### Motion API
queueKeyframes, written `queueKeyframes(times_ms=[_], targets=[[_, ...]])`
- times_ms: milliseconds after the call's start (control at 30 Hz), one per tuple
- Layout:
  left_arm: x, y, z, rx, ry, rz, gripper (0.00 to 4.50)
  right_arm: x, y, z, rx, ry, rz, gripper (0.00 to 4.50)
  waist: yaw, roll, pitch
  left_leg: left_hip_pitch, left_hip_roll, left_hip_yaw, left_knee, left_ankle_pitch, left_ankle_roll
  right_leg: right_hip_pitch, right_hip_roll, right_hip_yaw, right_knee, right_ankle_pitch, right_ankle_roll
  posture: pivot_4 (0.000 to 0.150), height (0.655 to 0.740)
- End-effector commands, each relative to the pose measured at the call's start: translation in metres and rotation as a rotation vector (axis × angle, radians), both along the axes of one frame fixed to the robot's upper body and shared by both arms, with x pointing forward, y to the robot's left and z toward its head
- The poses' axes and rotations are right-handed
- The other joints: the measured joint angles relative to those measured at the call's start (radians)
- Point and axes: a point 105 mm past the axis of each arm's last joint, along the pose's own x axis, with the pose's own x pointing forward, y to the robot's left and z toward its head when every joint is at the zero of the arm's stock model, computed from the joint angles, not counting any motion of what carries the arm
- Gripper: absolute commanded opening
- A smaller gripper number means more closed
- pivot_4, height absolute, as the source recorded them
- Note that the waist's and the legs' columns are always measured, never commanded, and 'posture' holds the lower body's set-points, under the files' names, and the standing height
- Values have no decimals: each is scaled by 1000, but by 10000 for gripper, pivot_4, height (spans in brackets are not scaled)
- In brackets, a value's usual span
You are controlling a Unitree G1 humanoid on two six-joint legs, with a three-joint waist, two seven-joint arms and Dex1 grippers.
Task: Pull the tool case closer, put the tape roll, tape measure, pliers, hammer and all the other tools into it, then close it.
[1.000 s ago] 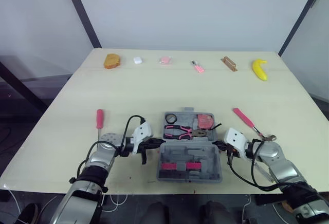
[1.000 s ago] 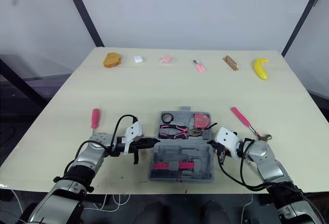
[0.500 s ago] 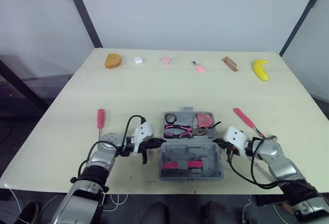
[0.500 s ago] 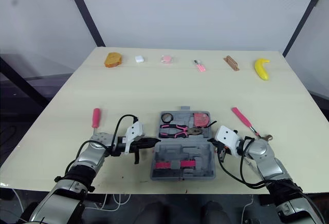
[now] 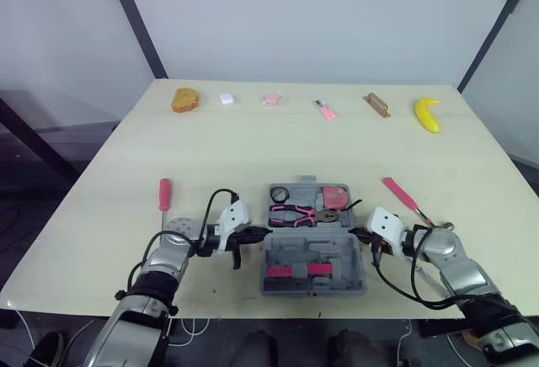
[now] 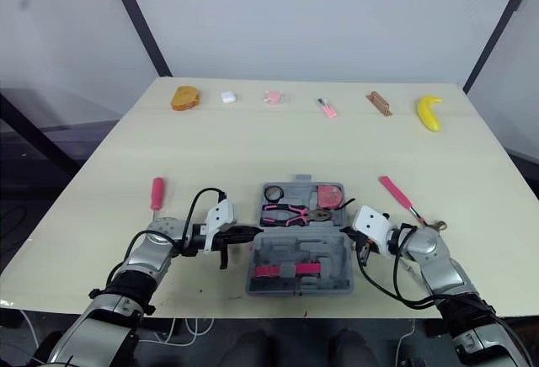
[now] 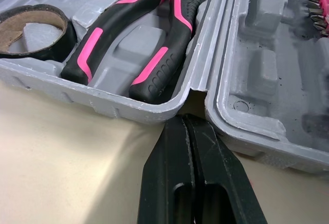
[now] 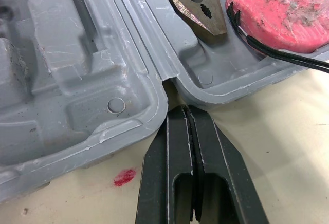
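Observation:
The grey tool case (image 5: 313, 262) lies open near the table's front edge. Its far half holds a black tape roll (image 5: 280, 194), pink-handled pliers (image 5: 294, 213) and a pink tape measure (image 5: 336, 196). The near half (image 7: 267, 75) has pink bits in it. My left gripper (image 5: 257, 234) is shut, its tip (image 7: 184, 118) at the notch between the two halves on the case's left side. My right gripper (image 5: 355, 235) is shut too, its tip (image 8: 186, 110) at the matching notch on the right side. A pink screwdriver (image 5: 163, 193) lies left of the case, and a pink-handled hammer (image 5: 404, 199) lies to its right.
Along the table's far edge lie an orange lump (image 5: 184, 99), a small white piece (image 5: 226, 98), a pink piece (image 5: 270, 98), a small pink tool (image 5: 324, 109), a brown block (image 5: 376, 104) and a banana (image 5: 426, 114).
The case's near half looks slightly shorter front to back than a second ago. Both grippers stay shut at the hinge corners.

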Motion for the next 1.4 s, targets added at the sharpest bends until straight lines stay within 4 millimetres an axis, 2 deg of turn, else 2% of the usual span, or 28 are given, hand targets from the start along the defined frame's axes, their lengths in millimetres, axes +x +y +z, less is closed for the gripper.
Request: queueKeyframes(times_ms=[33,300,433,567,700,800,833,867,900,933,967,1000,1033,1067,1100,1167,1267,1300,1400], targets=[[-5,3,-7,15,11,7,404,0,-6,6,-6,-17,-6,0,0,0,0,0,0,0,0,0,0,0,0,0,0,0,0,1500,7400],[-10,14,-6,-4,10,48,404,-7,-25,11,8,-6,-53,0,-1,0,0,0,0,-1,0,0,0,0,0,0,0,0,0,1500,7400],[-16,24,10,-78,-31,83,404,-13,-35,22,114,-12,-131,0,-4,0,0,0,1,-1,0,0,0,0,0,1,0,0,0,1500,7400],[-22,40,27,-180,-91,187,404,-25,-53,44,303,-96,-252,0,0,0,0,0,2,-4,-1,0,0,-1,-1,1,-1,0,0,1500,7400],[-27,51,37,-248,-117,276,404,-39,-67,48,364,-118,-321,0,5,0,0,0,1,-4,-1,0,0,0,-4,0,-1,0,0,1500,7400],[-38,62,42,-283,-132,340,8492,-52,-83,52,414,-141,-397,0,2,0,0,0,1,-4,-1,0,0,0,-4,0,-1,0,1,1500,7400],[-43,68,43,-290,-131,367,15012,-58,-90,53,426,-147,-421,0,2,1,0,0,1,-3,-1,0,0,0,-4,1,-1,0,1,1500,7400],[-47,72,43,-293,-129,385,19461,-62,-93,53,432,-149,-435,0,1,1,0,0,1,-3,-2,0,0,0,-4,1,-1,0,1,1500,7400],[-55,87,42,-289,-124,443,22446,-72,-104,52,445,-146,-477,0,0,1,0,0,1,-3,-2,0,0,0,-4,1,-1,0,1,1500,7400],[-65,105,40,-279,-121,509,28523,-84,-116,51,452,-146,-522,0,-2,1,0,1,1,-3,-2,0,0,0,-4,1,-1,0,1,1500,7400],[-74,121,38,-270,-122,577,34228,-95,-128,49,465,-144,-571,3918,-2,1,0,2,3,-3,-3,0,0,0,-4,1,-1,0,1,1500,7400],[-82,134,37,-265,-117,627,36288,-105,-137,48,474,-140,-610,4994,-2,1,0,2,3,-3,-4,0,0,0,-4,1,-1,0,0,1500,7400],[-89,142,34,-250,-111,658,41807,-113,-144,46,477,-136,-639,8887,-2,1,0,2,3,-2,-6,0,0,0,-4,1,-2,0,0,1500,7400],[-95,150,32,-235,-107,687,44975,-122,-151,43,472,-126,-663,12847,-1,1,0,3,3,-2,-6,0,0,0,-4,1,-3,-1,0,1500,7400],[-101,157,30,-227,-104,716,45000,-132,-157,39,466,-112,-681,16147,1,1,0,3,3,-2,-7,0,0,0,-4,1,-3,-1,0,1500,7400],[-114,175,29,-213,-100,787,45000,-152,-170,32,455,-86,-731,27059,3,1,0,3,3,-1,-6,0,0,0,-5,1,-4,-1,0,1500,7400],[-126,191,29,-214,-100,852,45000,-169,-184,26,446,-67,-784,42085,2,0,0,5,3,0,-5,0,0,3,-6,1,-6,-3,-3,1500,7400],[-131,196,29,-208,-95,870,45000,-175,-189,24,445,-62,-805,44586,2,0,-1,6,3,0,-6,0,0,4,-6,1,-6,-3,-3,1500,7400],[-140,205,28,-194,-87,893,45000,-189,-195,18,442,-36,-837,44586,1,0,-1,7,3,0,-6,0,0,4,-6,2,-6,-3,-4,1500,7400]])
